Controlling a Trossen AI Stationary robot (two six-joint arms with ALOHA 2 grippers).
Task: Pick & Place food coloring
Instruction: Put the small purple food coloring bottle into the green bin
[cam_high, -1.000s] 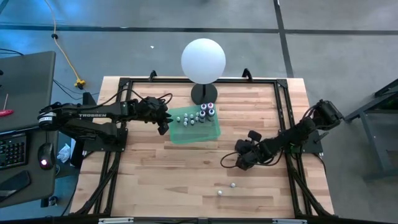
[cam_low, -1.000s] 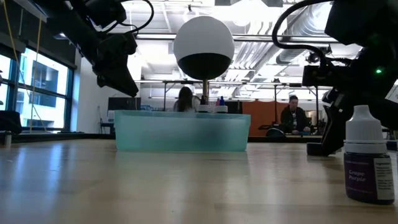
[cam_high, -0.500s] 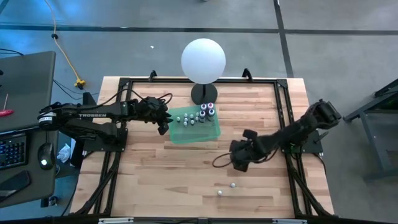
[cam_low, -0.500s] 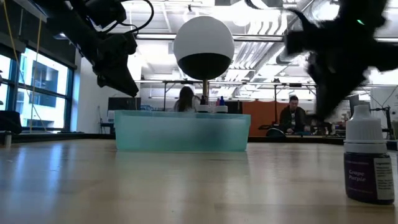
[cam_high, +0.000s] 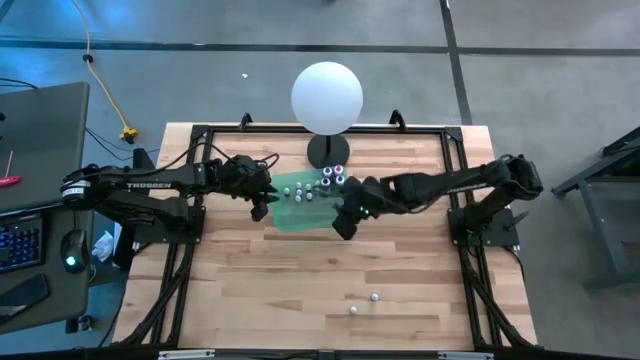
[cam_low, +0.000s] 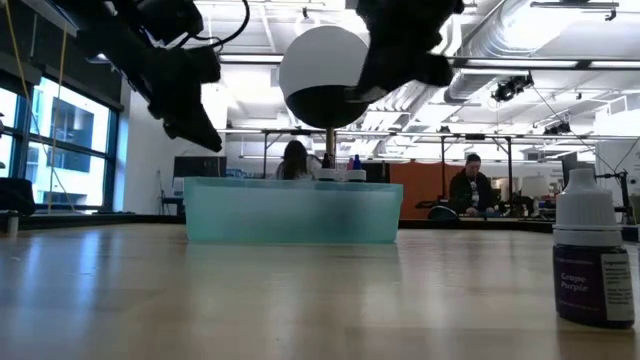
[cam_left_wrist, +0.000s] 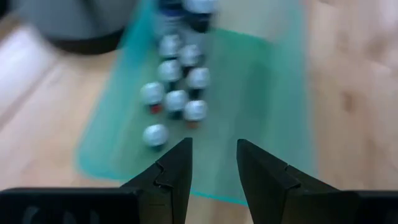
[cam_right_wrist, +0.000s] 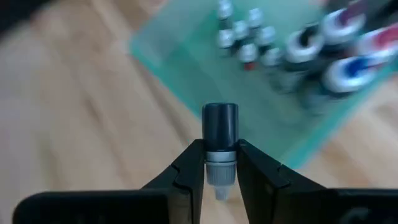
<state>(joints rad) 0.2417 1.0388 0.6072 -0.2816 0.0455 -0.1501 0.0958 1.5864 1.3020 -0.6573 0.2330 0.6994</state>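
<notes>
The food coloring is a set of tiny bottles. Several stand in a shallow teal tray (cam_high: 300, 215), grouped at its far side (cam_high: 318, 186) (cam_left_wrist: 177, 93) (cam_right_wrist: 261, 43). Two more stand on the bare wood near the table's near edge (cam_high: 374, 297) (cam_high: 353, 310). One of these, labelled purple, looms close in the low view (cam_low: 590, 255). My right gripper (cam_high: 346, 220) (cam_right_wrist: 220, 149) hovers over the tray's near right corner, shut on a dark bottle (cam_right_wrist: 220, 124). My left gripper (cam_high: 262, 205) (cam_left_wrist: 213, 165) hangs open over the tray's left edge. My right gripper pinches the dark bottle between its two fingers at the pale cap end (cam_right_wrist: 219, 167). The dark body (cam_right_wrist: 220, 121) sticks out past the fingertips. The bottle is lifted clear above the tray's corner and touches nothing else.
A big white globe lamp (cam_high: 326, 97) on a dark round base (cam_high: 328, 152) stands just beyond the tray's far side. A black frame (cam_high: 452, 180) runs round the tabletop. Bare wood lies between the tray and the table's near edge. People sit in the room behind the table (cam_low: 473, 190).
My right gripper has risen from the table's right middle and swung toward the far left, ending over the tray's near right corner. The two bottles near the table's near edge have stayed put.
</notes>
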